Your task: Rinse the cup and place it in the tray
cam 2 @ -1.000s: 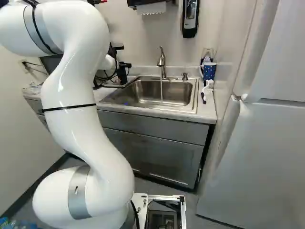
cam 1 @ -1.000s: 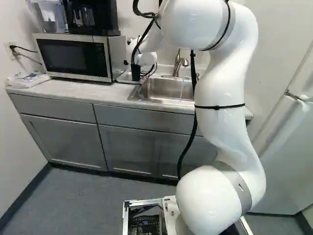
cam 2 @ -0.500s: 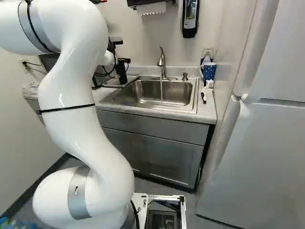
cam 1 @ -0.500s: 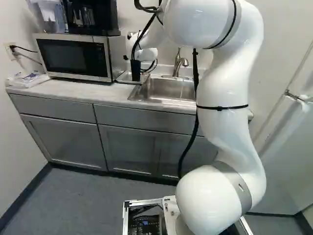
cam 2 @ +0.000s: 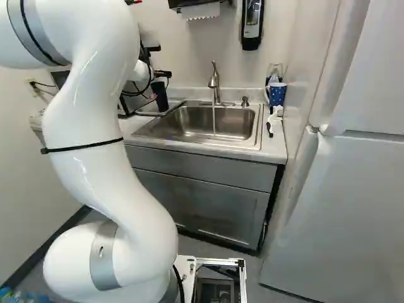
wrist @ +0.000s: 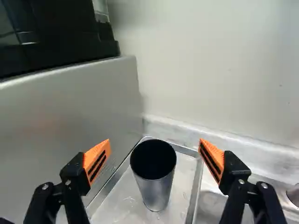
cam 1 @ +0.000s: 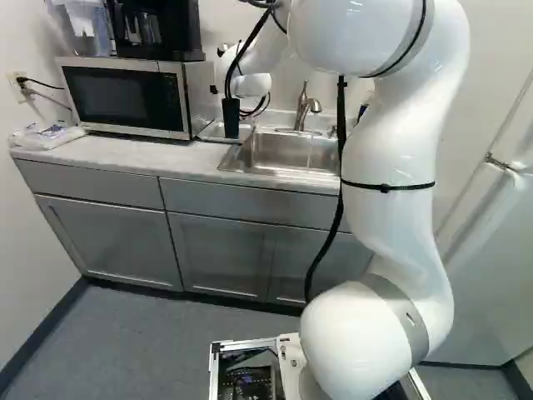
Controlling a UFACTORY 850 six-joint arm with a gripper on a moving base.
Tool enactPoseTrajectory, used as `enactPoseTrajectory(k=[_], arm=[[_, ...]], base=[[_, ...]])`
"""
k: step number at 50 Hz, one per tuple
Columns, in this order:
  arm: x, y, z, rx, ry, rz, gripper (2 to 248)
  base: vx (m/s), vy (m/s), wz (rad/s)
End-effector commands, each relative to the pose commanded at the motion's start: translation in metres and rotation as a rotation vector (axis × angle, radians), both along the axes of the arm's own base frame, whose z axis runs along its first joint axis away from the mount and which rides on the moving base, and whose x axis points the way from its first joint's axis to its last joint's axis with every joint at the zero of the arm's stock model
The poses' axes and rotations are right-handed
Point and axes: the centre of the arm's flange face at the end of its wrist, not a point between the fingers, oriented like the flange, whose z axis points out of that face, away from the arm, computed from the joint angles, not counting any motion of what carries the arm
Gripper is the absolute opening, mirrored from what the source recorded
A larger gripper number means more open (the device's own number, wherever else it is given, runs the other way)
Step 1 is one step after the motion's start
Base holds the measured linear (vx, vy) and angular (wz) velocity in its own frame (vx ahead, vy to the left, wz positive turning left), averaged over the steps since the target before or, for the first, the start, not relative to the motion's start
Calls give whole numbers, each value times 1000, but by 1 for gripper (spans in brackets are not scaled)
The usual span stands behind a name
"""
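Observation:
The black gripper (cam 2: 162, 74) is partly hidden by the arm at the counter's back in the right base view. In the wrist view the gripper (wrist: 154, 158) stands open, its orange pads wide apart with nothing between them. A dark cup (wrist: 156, 189) stands upright, mouth up, in the shallow metal tray (wrist: 114, 209), ahead of and below the fingertips, clear of both. The left base view shows the same cup (cam 1: 231, 119) beside the microwave. Drops of water lie on the tray floor.
The microwave (wrist: 74, 107) side stands close beside one finger, the wall beyond the tray. Water runs from the faucet (cam 2: 214, 81) into the sink (cam 2: 196, 126). A blue dotted mug (cam 2: 276, 95) and a brush (cam 2: 271, 125) are at the counter's far end, by the refrigerator.
The arm has drawn back toward the base, its upper links shifting right in the left base view and left in the right one. The cup has stayed in place over the last half second.

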Motion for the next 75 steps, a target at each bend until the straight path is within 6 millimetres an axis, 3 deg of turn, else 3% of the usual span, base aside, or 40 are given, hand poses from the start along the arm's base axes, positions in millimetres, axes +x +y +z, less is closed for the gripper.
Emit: enactPoseTrajectory(k=[23, 75], arm=[[-30, -22, 29, 8, -31, -21, 247], [-39, -105, 84, 20, -82, -144, 247]], base=[[0, 0, 0], [0, 0, 0]])
